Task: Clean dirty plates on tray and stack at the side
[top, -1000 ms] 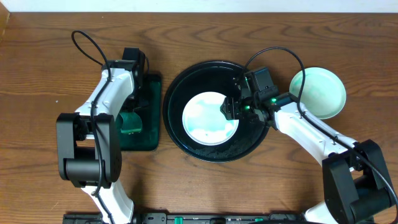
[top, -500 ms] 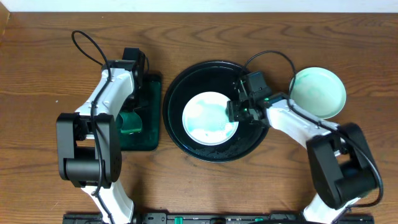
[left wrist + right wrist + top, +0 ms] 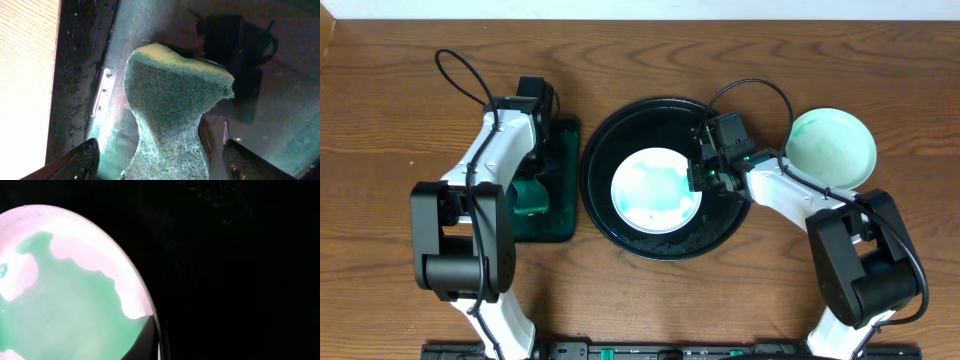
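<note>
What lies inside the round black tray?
One white plate with teal smears; the right end effector covers its right edge. Anything beneath the plate is hidden.

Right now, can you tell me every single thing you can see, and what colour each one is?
Big tray: one, black, round, middle of the table.
Plate on the tray: one, white with teal-green smears.
Plate off the tray: one showing, white tinted teal, on the wood to the right; more underneath, cannot tell.
Small tray: one, dark green, rectangular, left of the big tray.
Sponge: one, green with a yellow edge, over the small tray.
Table: one, brown wood.
Cables: two, black, one per arm.
Arms: two, white and black.
Left claw: one, dark, either side of the sponge.
Right claw: one, black, at the smeared plate's right rim.
</note>
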### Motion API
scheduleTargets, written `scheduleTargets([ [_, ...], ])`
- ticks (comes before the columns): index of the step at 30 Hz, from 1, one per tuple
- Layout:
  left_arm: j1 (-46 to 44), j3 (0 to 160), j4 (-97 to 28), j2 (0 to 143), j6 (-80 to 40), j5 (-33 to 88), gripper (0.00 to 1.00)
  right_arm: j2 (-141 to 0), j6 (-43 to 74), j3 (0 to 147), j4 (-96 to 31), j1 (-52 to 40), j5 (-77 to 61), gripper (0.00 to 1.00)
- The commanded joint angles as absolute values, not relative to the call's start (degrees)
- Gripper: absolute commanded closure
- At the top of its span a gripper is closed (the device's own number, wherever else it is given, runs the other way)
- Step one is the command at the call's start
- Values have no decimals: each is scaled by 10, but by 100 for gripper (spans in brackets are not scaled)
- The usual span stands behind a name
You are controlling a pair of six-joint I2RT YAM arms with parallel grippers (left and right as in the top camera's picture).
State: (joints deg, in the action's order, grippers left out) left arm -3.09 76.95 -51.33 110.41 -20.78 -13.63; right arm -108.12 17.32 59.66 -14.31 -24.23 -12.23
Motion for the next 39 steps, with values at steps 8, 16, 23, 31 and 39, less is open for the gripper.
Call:
scheduleTargets([
  [8, -28, 766, -515, 1105, -212, -139, 21, -1061, 164, 596, -143, -258, -88, 99],
  [16, -28, 766, -515, 1105, -212, -139, 21, -953, 122, 596, -179, -287, 18, 99],
  [23, -28, 766, -515, 1105, -213, -139, 21, -882, 53, 596, -203, -329, 166, 99],
  [31, -28, 766, -515, 1105, -212, -139, 21, -852, -25, 596, -203, -376, 311, 99],
  [39, -28, 766, -515, 1105, -212, -139, 21, -851, -156, 596, -185, -421, 454, 99],
])
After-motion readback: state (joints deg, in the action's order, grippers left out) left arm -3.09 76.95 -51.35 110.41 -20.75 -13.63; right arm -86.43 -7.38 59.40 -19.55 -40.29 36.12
